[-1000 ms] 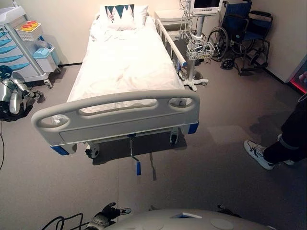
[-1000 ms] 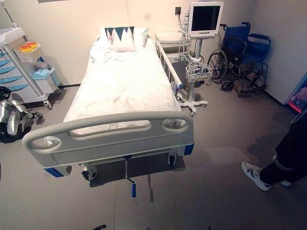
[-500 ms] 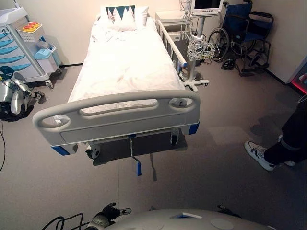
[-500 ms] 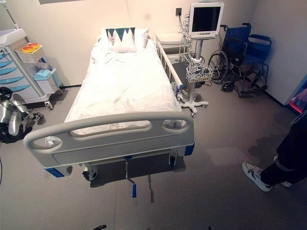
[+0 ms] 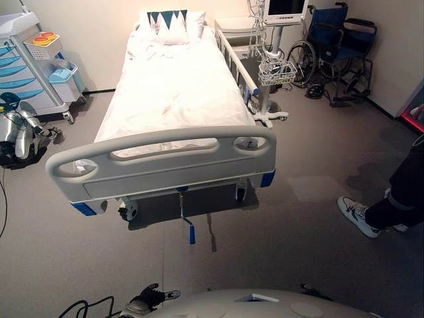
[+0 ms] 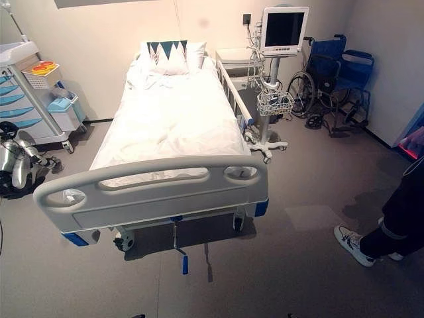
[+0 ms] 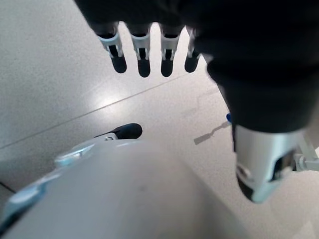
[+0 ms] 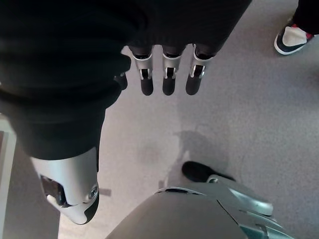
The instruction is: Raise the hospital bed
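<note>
I have the hospital bed (image 5: 175,99) straight ahead, lying flat under a white sheet, its grey footboard (image 5: 162,162) the end nearest me. Under the footboard's middle hangs the hand crank (image 5: 186,215), a thin rod with a blue grip, untouched and apart from both hands. At the far end from the footboard sits a pillow (image 6: 169,56) with dark triangles. Right of the bed, just beside its side rail, stands a patient monitor (image 6: 283,30) on a wheeled pole with a wire basket (image 6: 275,103); a blue wheelchair (image 6: 338,79) is parked beyond it. Left of the bed's head is a medical cart (image 5: 30,63) with blue drawers. A person's leg and white shoe (image 5: 358,213) stand on the floor right of the footboard. My left hand (image 7: 149,47) hangs over bare floor, fingers straight and loose, holding nothing; my right hand (image 8: 167,69) likewise, fingers extended, empty.
</note>
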Motion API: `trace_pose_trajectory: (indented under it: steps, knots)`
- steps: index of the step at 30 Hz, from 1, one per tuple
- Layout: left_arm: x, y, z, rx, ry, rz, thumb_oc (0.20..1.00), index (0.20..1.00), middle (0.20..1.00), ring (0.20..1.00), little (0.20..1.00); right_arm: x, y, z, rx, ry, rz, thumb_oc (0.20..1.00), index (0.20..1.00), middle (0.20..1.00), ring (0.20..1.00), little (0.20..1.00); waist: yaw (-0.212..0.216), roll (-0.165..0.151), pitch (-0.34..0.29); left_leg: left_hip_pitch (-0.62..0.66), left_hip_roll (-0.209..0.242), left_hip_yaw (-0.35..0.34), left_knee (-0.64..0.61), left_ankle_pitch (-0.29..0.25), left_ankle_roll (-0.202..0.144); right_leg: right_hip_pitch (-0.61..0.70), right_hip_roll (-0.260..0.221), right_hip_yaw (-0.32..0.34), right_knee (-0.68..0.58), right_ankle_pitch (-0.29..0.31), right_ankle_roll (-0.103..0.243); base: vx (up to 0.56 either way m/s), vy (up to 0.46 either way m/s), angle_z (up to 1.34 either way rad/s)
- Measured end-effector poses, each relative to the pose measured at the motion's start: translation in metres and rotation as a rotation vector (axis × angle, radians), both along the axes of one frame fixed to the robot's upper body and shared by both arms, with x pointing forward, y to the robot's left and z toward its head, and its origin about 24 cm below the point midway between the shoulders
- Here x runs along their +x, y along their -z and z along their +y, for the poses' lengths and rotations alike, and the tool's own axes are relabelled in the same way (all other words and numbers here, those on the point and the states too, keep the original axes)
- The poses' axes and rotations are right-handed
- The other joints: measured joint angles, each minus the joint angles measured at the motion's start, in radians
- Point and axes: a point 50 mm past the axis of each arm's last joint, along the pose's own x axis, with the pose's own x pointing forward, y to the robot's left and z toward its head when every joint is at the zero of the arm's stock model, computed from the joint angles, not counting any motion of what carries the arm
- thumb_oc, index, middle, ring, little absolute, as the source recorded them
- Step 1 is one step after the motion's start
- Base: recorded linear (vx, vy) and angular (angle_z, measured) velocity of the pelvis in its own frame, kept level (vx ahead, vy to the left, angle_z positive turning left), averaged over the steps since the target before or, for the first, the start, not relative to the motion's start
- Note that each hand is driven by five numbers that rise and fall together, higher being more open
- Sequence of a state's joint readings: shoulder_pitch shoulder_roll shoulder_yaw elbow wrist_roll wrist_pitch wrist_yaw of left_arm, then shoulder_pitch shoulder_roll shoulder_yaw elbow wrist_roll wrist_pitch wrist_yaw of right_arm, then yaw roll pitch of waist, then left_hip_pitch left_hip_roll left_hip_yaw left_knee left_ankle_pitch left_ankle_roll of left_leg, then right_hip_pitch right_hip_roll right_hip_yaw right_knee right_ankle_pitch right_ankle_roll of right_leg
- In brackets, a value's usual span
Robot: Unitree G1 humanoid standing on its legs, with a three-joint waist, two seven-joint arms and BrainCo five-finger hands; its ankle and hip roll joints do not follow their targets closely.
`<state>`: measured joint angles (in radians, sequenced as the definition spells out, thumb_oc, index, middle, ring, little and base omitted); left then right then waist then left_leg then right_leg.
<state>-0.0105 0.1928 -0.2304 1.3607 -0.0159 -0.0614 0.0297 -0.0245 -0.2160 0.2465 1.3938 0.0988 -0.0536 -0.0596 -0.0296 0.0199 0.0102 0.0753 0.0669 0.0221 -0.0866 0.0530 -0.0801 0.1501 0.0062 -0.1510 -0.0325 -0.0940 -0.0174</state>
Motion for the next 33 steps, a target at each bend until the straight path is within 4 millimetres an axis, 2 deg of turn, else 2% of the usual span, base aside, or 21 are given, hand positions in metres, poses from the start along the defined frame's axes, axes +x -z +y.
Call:
trace_pose_trajectory:
  steps: [6,7,8,9,10,11,12,13,17,18,19,20,22,26,28,31,33]
  knots:
    - [0.004,-0.001,0.000,0.000,0.005,-0.012,1.000,1.000,1.000,1.000,1.000,0.002,-0.001,-0.003,-0.008,0.000,-0.005,1.000,1.000,1.000,1.000,1.000,-0.005,0.005,0.016,-0.039,0.000,0.001,0.013,0.001,-0.001,-0.041,0.000,0.001,0.013,0.002,0.000,-0.09,0.009,-0.01]
    - [0.007,-0.001,-0.001,-0.001,0.005,-0.020,1.000,1.000,1.000,1.000,1.000,0.004,-0.002,-0.004,-0.011,-0.001,-0.010,1.000,1.000,1.000,1.000,1.000,-0.005,0.001,0.018,-0.052,0.001,0.001,0.018,0.001,-0.001,-0.055,-0.001,0.001,0.021,0.002,0.000,-0.15,-0.002,-0.01]
    - [0.013,-0.002,-0.002,-0.004,0.002,-0.040,1.000,1.000,1.000,1.000,1.000,0.011,-0.003,-0.007,-0.019,-0.004,-0.026,1.000,1.000,1.000,1.000,1.000,-0.003,0.011,0.032,-0.074,0.002,0.000,0.026,0.002,-0.002,-0.070,0.000,0.001,0.024,0.002,0.004,-0.11,-0.003,-0.03]
    - [0.017,-0.003,-0.001,-0.002,-0.004,-0.051,1.000,1.000,1.000,1.000,1.000,0.013,-0.004,-0.009,-0.024,-0.004,-0.032,1.000,1.000,1.000,1.000,1.000,-0.005,0.003,0.049,-0.089,0.002,0.001,0.033,0.004,-0.003,-0.091,0.001,0.001,0.033,0.008,-0.001,-0.24,0.003,-0.01]
    - [0.026,-0.005,-0.001,-0.002,-0.018,-0.077,1.000,1.000,1.000,1.000,1.000,0.021,-0.007,-0.014,-0.036,-0.004,-0.052,1.000,1.000,1.000,1.000,1.000,-0.004,0.011,0.064,-0.121,0.004,0.000,0.045,0.006,-0.001,-0.115,0.000,0.001,0.042,0.008,0.004,-0.16,0.011,-0.02]
    - [0.033,-0.006,-0.001,-0.003,-0.019,-0.097,1.000,1.000,1.000,1.000,1.000,0.027,-0.009,-0.017,-0.044,-0.003,-0.067,1.000,1.000,1.000,1.000,1.000,-0.004,0.004,0.087,-0.143,0.004,0.000,0.051,0.010,-0.002,-0.145,0.001,0.000,0.055,0.011,0.000,-0.16,0.011,-0.02]
    - [0.041,-0.009,-0.002,-0.004,-0.018,-0.121,1.000,1.000,1.000,1.000,1.000,0.036,-0.012,-0.020,-0.051,-0.006,-0.089,1.000,1.000,1.000,1.000,1.000,-0.005,0.015,0.099,-0.167,0.005,0.000,0.064,0.011,-0.001,-0.171,0.000,0.001,0.071,0.011,-0.001,-0.12,0.009,-0.03]
    - [0.058,-0.013,-0.003,-0.007,-0.022,-0.167,1.000,1.000,1.000,1.000,1.000,0.053,-0.018,-0.026,-0.071,-0.012,-0.129,1.000,1.000,1.000,1.000,1.000,-0.004,0.014,0.144,-0.203,0.006,-0.002,0.075,0.021,0.002,-0.205,0.000,0.001,0.087,0.015,0.000,-0.08,0.004,-0.02]
    - [0.077,-0.019,-0.007,-0.005,-0.004,-0.222,1.000,1.000,1.000,1.000,1.000,0.072,-0.025,-0.027,-0.083,-0.008,-0.186,1.000,1.000,1.000,1.000,1.000,-0.006,0.005,0.178,-0.230,0.006,-0.003,0.078,0.030,0.004,-0.244,-0.002,0.001,0.102,0.015,0.003,-0.12,0.027,-0.01]
    - [0.090,-0.024,-0.010,-0.003,0.016,-0.266,1.000,1.000,1.000,1.000,1.000,0.083,-0.029,-0.029,-0.094,0.001,-0.226,1.000,1.000,1.000,1.000,1.000,-0.005,0.008,0.189,-0.281,0.006,-0.001,0.083,0.034,0.005,-0.308,-0.005,0.002,0.134,0.006,0.004,-0.08,0.022,-0.04]
    - [0.093,-0.025,-0.011,-0.002,0.022,-0.277,1.000,1.000,1.000,1.000,1.000,0.089,-0.032,-0.029,-0.098,0.005,-0.246,1.000,1.000,1.000,1.000,1.000,-0.005,0.012,0.198,-0.296,0.006,-0.002,0.078,0.039,0.003,-0.325,-0.005,0.001,0.143,0.008,0.004,-0.13,0.040,-0.04]
    - [0.106,-0.030,-0.013,-0.004,0.017,-0.313,1.000,1.000,1.000,1.000,1.000,0.103,-0.037,-0.026,-0.094,0.003,-0.286,1.000,1.000,1.000,1.000,1.000,-0.005,0.015,0.232,-0.297,0.006,-0.001,0.059,0.064,0.008,-0.332,-0.004,0.001,0.141,0.024,0.001,-0.16,0.061,0.00]
    - [0.113,-0.033,-0.014,-0.005,0.010,-0.339,1.000,1.000,1.000,1.000,1.000,0.109,-0.040,-0.027,-0.099,0.018,-0.312,1.000,1.000,1.000,1.000,1.000,-0.005,0.018,0.249,-0.327,0.003,0.001,0.064,0.068,0.012,-0.372,-0.010,0.003,0.163,0.020,0.004,-0.15,0.063,-0.04]
    - [0.163,-0.060,-0.022,-0.015,-0.006,-0.495,1.000,1.000,1.000,1.000,1.000,0.149,-0.062,-0.028,-0.121,0.047,-0.454,1.000,1.000,1.000,1.000,1.000,-0.007,0.029,0.335,-0.410,-0.007,0.008,0.062,0.095,0.026,-0.487,-0.024,0.011,0.220,0.025,0.004,-0.13,0.068,-0.06]
    - [0.180,-0.072,-0.026,-0.020,0.002,-0.558,1.000,1.000,1.000,1.000,1.000,0.165,-0.073,-0.029,-0.124,0.070,-0.523,1.000,1.000,1.000,1.000,1.000,-0.006,0.028,0.361,-0.444,-0.007,0.026,0.060,0.104,0.032,-0.544,-0.030,0.032,0.250,0.023,0.008,-0.14,0.090,-0.16]
    - [0.200,-0.091,-0.030,-0.046,-0.017,-0.676,1.000,1.000,1.000,1.000,1.000,0.169,-0.077,-0.022,-0.108,0.083,-0.602,1.000,1.000,1.000,1.000,1.000,-0.010,0.024,0.391,-0.475,-0.018,0.042,0.059,0.107,0.037,-0.599,-0.031,0.054,0.276,0.022,0.016,-0.13,0.052,-0.27]
    - [0.218,-0.111,-0.032,-0.066,-0.035,-0.783,1.000,1.000,1.000,1.000,1.000,0.169,-0.080,-0.015,-0.083,0.076,-0.660,1.000,1.000,1.000,1.000,1.000,-0.019,0.020,0.427,-0.505,-0.020,0.062,0.058,0.113,0.044,-0.643,-0.036,0.072,0.286,0.031,0.018,-0.08,0.032,-0.23]
